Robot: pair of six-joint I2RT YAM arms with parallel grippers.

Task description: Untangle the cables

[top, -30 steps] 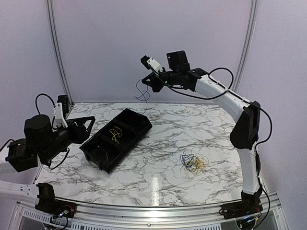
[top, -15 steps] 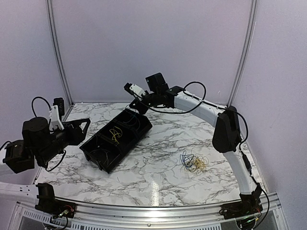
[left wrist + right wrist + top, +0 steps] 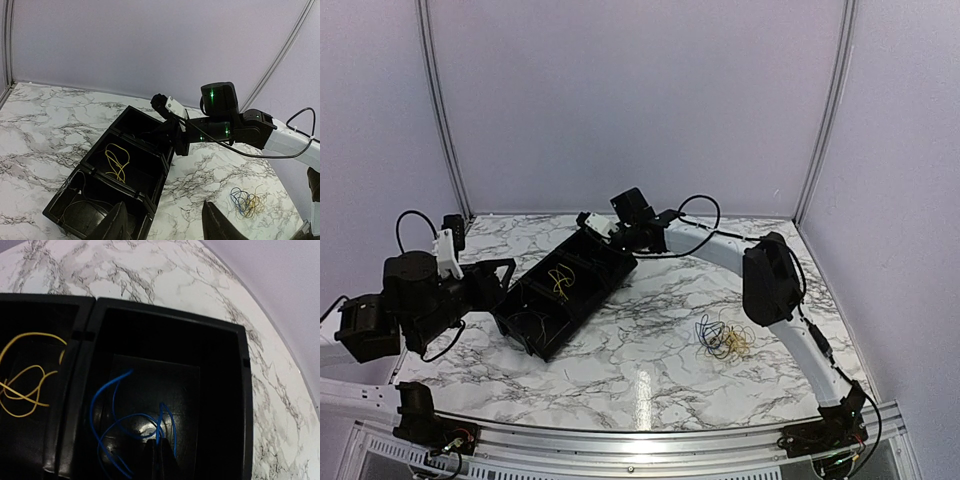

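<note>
Where one tray (image 3: 165, 313) sits, one blue cable (image 3: 160, 424) (one yellow cable (image 3: 35, 334))

Glossy marbled table (image 3: 660, 300); matt black plastic tray (image 3: 242, 405).

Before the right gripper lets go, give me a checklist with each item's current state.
1. right gripper down in the end compartment of the tray: ok.
2. blue cable lying inside that compartment: ok.
3. yellow cable separate, in the next compartment: ok.
4. left gripper clear of the tray: ok.
5. blue cable released: not ok, jaws shut on it.
6. tangle on the table sorted: not ok.
</note>
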